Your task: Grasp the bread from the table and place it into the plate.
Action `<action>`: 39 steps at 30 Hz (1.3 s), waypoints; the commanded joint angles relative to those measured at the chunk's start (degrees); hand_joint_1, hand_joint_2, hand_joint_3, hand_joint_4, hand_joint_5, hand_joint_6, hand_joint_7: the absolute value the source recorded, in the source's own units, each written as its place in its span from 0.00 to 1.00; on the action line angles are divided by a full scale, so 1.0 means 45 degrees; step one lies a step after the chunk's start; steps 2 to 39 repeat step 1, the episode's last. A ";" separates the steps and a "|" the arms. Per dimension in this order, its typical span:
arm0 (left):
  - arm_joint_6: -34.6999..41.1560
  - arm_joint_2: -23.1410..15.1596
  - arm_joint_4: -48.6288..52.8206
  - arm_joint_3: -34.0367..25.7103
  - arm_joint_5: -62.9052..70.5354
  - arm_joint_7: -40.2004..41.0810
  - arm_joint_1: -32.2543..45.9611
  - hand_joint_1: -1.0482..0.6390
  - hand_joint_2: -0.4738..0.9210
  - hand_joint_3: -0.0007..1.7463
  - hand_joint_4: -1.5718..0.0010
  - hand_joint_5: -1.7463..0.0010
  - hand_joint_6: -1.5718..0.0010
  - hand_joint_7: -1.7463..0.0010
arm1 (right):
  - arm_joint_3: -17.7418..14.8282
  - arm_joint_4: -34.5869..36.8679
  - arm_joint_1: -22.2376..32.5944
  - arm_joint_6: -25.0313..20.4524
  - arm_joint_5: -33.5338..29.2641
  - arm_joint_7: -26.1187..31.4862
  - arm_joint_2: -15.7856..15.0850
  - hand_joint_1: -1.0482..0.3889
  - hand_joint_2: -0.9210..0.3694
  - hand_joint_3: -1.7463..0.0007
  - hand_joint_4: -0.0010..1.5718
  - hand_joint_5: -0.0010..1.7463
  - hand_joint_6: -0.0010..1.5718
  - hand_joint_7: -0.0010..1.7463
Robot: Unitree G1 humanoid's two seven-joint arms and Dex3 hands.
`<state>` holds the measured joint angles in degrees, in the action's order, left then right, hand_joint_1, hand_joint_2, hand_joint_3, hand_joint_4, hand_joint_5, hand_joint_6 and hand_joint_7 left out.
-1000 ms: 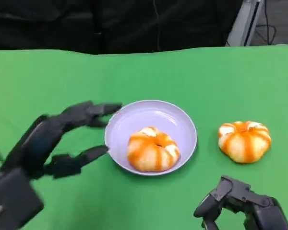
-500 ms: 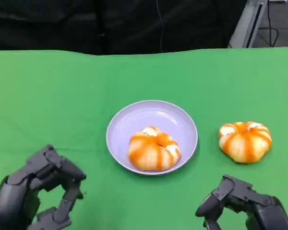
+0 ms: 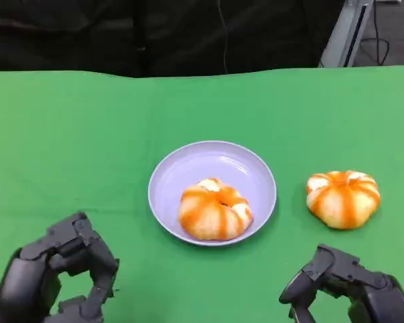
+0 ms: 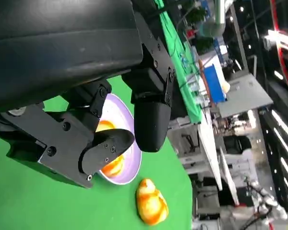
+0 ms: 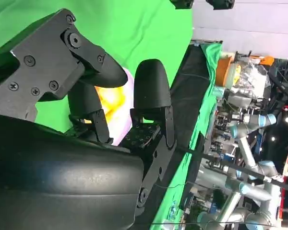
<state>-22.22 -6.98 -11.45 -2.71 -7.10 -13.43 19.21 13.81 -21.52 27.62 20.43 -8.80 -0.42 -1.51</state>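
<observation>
One orange-striped bread [image 3: 214, 210] lies in the lilac plate [image 3: 209, 156] at the table's middle; the left wrist view catches this bread [image 4: 111, 166] and the plate [image 4: 129, 160] past the fingers. A second bread [image 3: 343, 198] sits on the green cloth to the plate's right, seen too as the bread [image 4: 151, 202] in the left wrist view. My left hand [image 3: 59, 277] hangs at the near left, well back from the plate, fingers loosely bent and apart around nothing. At the near right, just short of the second bread, my right hand [image 3: 347, 289] also holds nothing.
The green table [image 3: 87, 134] reaches to a far edge against a dark backdrop. A grey metal post [image 3: 343, 30] stands beyond the far right corner. Bare cloth lies between the hands and on both sides of the plate.
My left hand has pulled back from the plate's left rim to the near left corner, its fingers bending inward. The bread stays in the plate. The right hand has hardly moved.
</observation>
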 commanded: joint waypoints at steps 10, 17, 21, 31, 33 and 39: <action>-0.0339 -0.0189 0.0203 -0.0075 -0.0011 -0.0193 -0.0040 0.58 0.60 0.69 0.46 0.00 0.57 0.02 | -0.0099 0.0011 0.0022 0.0118 0.0064 -0.0020 -0.0109 0.66 0.43 0.27 0.45 0.92 0.50 0.75; -0.0339 -0.0189 0.0203 -0.0075 -0.0011 -0.0193 -0.0040 0.58 0.60 0.69 0.46 0.00 0.57 0.02 | -0.0099 0.0011 0.0022 0.0118 0.0064 -0.0020 -0.0109 0.66 0.43 0.27 0.45 0.92 0.50 0.75; -0.0339 -0.0189 0.0203 -0.0075 -0.0011 -0.0193 -0.0040 0.58 0.60 0.69 0.46 0.00 0.57 0.02 | -0.0099 0.0011 0.0022 0.0118 0.0064 -0.0020 -0.0109 0.66 0.43 0.27 0.45 0.92 0.50 0.75; -0.0339 -0.0189 0.0203 -0.0075 -0.0011 -0.0193 -0.0040 0.58 0.60 0.69 0.46 0.00 0.57 0.02 | -0.0099 0.0011 0.0022 0.0118 0.0064 -0.0020 -0.0109 0.66 0.43 0.27 0.45 0.92 0.50 0.75; -0.0339 -0.0189 0.0203 -0.0075 -0.0011 -0.0193 -0.0040 0.58 0.60 0.69 0.46 0.00 0.57 0.02 | -0.0099 0.0011 0.0022 0.0118 0.0064 -0.0020 -0.0109 0.66 0.43 0.27 0.45 0.92 0.50 0.75; -0.0339 -0.0189 0.0203 -0.0075 -0.0011 -0.0193 -0.0040 0.58 0.60 0.69 0.46 0.00 0.57 0.02 | -0.0099 0.0011 0.0022 0.0118 0.0064 -0.0020 -0.0109 0.66 0.43 0.27 0.45 0.92 0.50 0.75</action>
